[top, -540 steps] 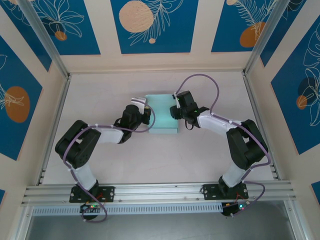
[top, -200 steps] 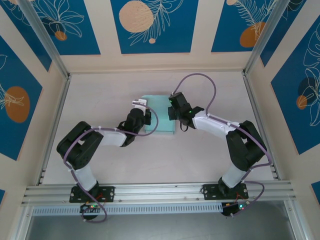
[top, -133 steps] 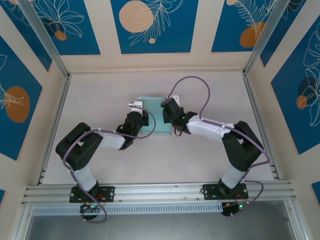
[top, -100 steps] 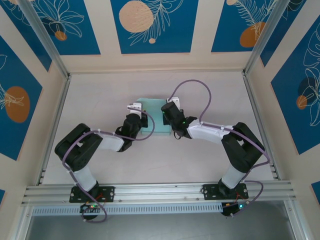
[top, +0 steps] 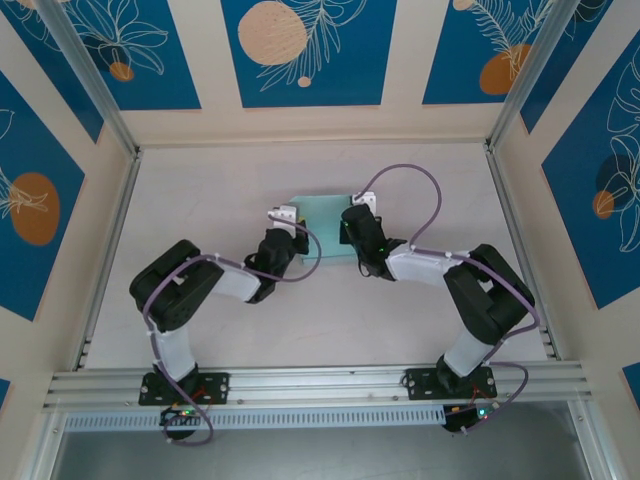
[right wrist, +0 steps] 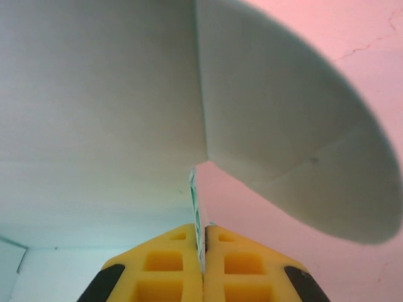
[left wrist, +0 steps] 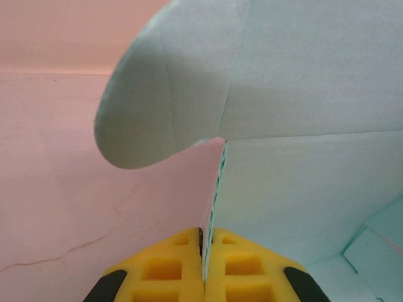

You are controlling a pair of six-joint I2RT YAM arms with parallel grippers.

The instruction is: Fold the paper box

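The paper box [top: 322, 212] is pale light-blue card near the middle of the table, between my two grippers. My left gripper [top: 291, 230] is shut on the box's left wall; in the left wrist view the yellow fingers [left wrist: 170, 270] pinch the thin card edge [left wrist: 217, 182], with a rounded flap [left wrist: 164, 107] above. My right gripper [top: 350, 228] is shut on the right wall; in the right wrist view its yellow fingers [right wrist: 239, 267] clamp the card edge [right wrist: 195, 201], and a rounded flap [right wrist: 296, 145] spreads to the right. The box's inner floor [left wrist: 371, 251] shows low down.
The pinkish-white table [top: 220, 190] is ringed by aluminium rails [top: 110, 240] and patterned blue walls. Purple cables [top: 400, 185] loop off both wrists above the box. Both arm bases [top: 180, 385] sit at the near rail.
Both grippers and the box are in about the same place as before. The right gripper has finished closing on the right wall. The box looks about as wide as before from above.
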